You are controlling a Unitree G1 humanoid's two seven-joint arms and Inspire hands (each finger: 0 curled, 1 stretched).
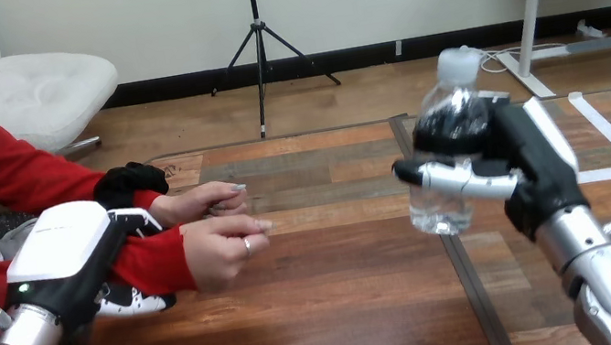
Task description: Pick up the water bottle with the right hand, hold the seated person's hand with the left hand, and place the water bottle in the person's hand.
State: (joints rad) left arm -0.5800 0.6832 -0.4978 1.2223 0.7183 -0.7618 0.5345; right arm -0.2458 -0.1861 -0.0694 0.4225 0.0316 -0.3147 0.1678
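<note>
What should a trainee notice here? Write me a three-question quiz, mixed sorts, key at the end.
1. True or false: the water bottle lies in the person's nearer hand.
2. The left hand has its fingers curled round: A) the bottle, B) the person's wrist, C) nothing.
3. Fill in: the bottle is gripped by the robot's ____ hand.
Key: 1 false: the right hand holds it, well apart from that hand. 2 B. 3 right.

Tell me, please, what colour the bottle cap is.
The cap of the water bottle is white; the head view shows it best.
</note>
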